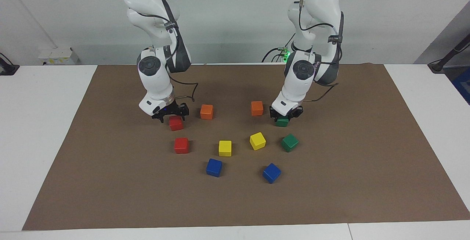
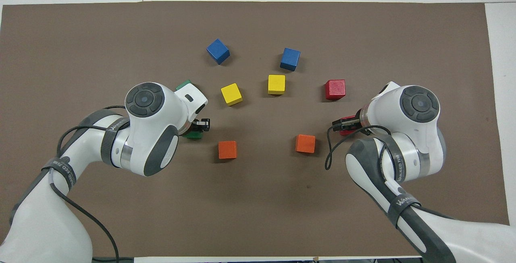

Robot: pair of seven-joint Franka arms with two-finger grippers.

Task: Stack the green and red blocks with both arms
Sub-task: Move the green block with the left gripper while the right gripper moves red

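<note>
From across the counter, the left gripper [image 1: 282,118] is down on a green block [image 1: 282,122] beside an orange block [image 1: 257,108], its jaws closing around the cube's sides; from above, the arm's white wrist hides most of that gripper, leaving only a corner of the block and one dark fingertip showing. The second green block [image 1: 290,142] sits farther from the robots, plain in the facing view but almost wholly covered by the left wrist in the overhead view. The right gripper [image 1: 170,115] hangs with jaws spread wide just over a red block [image 1: 176,122]; seen from above, only a sliver of that red shows under the wrist. The other red block [image 2: 335,89] lies farther from the robots, clear in both views. On the brown mat [image 2: 80,33] between the arms rest another orange block [image 2: 227,149], two yellow blocks [image 2: 231,94] and two blue blocks [image 2: 218,51].
</note>
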